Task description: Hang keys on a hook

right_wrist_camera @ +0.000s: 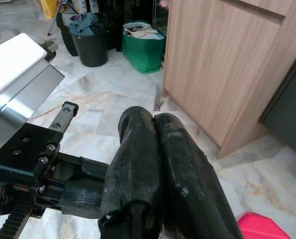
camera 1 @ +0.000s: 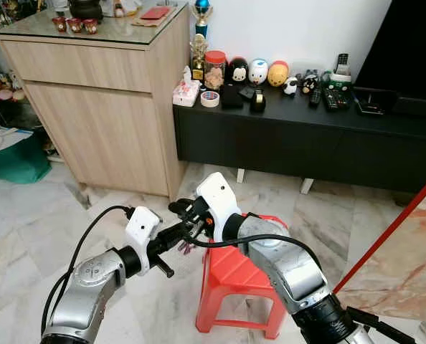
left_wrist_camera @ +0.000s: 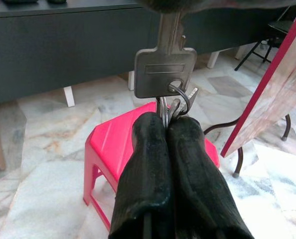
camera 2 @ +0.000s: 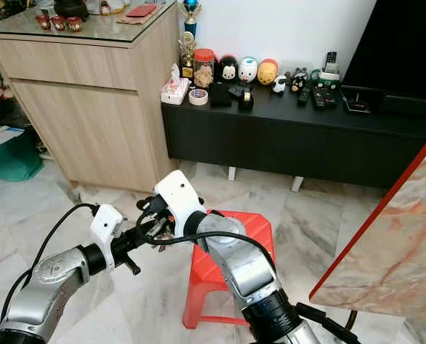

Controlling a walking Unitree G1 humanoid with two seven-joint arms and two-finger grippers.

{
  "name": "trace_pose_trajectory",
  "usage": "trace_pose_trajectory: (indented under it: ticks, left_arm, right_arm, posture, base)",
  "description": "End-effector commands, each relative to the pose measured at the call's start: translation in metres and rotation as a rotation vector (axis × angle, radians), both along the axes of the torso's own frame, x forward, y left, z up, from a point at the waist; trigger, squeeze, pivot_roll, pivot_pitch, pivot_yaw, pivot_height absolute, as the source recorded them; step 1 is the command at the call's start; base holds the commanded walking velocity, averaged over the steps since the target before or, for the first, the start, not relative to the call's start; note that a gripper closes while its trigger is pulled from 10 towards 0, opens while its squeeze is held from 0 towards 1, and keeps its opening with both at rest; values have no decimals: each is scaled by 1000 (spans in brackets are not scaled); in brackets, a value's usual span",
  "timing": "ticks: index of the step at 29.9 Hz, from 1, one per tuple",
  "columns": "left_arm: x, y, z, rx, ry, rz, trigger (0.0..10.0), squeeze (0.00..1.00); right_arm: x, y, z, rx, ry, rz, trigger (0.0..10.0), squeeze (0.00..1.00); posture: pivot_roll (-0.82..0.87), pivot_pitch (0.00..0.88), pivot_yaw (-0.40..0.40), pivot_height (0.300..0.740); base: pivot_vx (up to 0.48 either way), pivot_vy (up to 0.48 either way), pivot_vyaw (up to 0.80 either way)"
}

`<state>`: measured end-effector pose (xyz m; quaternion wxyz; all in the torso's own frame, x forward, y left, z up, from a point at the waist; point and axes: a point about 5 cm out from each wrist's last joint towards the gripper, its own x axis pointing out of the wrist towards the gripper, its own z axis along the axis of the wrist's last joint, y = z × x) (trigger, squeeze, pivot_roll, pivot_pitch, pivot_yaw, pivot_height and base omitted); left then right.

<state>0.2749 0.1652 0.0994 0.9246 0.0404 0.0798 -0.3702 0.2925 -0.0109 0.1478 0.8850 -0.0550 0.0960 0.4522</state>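
Both grippers meet just left of the red stool (camera 1: pixel 234 276), well short of the black console (camera 1: pixel 306 129) and wooden cabinet (camera 1: pixel 98 107).

Left gripper (left_wrist_camera: pixel 167 127): 2 fingers pressed together, clamped on the ring end of the keys (left_wrist_camera: pixel 165 74). The large key stands up beyond the fingertips, its long axis roughly in line with the fingers, its blade running into the right gripper (right_wrist_camera: pixel 153 122), whose fingers are also closed, apparently on that blade.

No hook is identifiable. Judgement: the keys sit between both grippers, neither arm nearer.
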Motion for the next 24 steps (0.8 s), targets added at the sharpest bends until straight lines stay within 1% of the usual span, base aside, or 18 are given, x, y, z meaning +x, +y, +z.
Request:
trace_pose_trajectory:
  ticks: [1, 16, 17, 18, 19, 20, 24]
  left_arm:
    - [0, -2, -3, 17, 6, -11, 0, 0]
    - [1, 0, -4, 26, 7, 0, 0, 0]
    - [1, 0, -4, 26, 7, 0, 0, 0]
    - [1, 0, -4, 25, 7, 0, 0, 0]
    - [1, 0, -4, 26, 6, 0, 0, 0]
    - [1, 0, -4, 25, 6, 1, 0, 0]
    - [1, -1, -4, 22, 6, 1, 0, 0]
  right_arm:
    - [2, 3, 8, 2, -29, 13, 10000, 0]
    - [3, 3, 9, 1, -42, 7, 10000, 0]
    - [4, 3, 9, 2, -42, 3, 10000, 294]
    - [4, 2, 10, 3, -41, -5, 10000, 565]
    - [5, 2, 10, 4, -40, -8, 10000, 565]
    - [5, 2, 10, 7, -39, -9, 10000, 1000]
    - [5, 1, 11, 8, -42, -10, 10000, 1000]
  posture:
    - [2, 68, -52, 740]
    - [5, 68, -51, 740]
    - [5, 68, -51, 740]
    - [5, 68, -51, 740]
    - [5, 68, -51, 740]
    - [3, 68, -51, 740]
    - [3, 68, -51, 740]
  base:
    - [0, 0, 0]
    - [0, 0, 0]
    - [0, 0, 0]
    - [0, 0, 0]
    - [0, 0, 0]
    - [0, 0, 0]
    - [0, 0, 0]
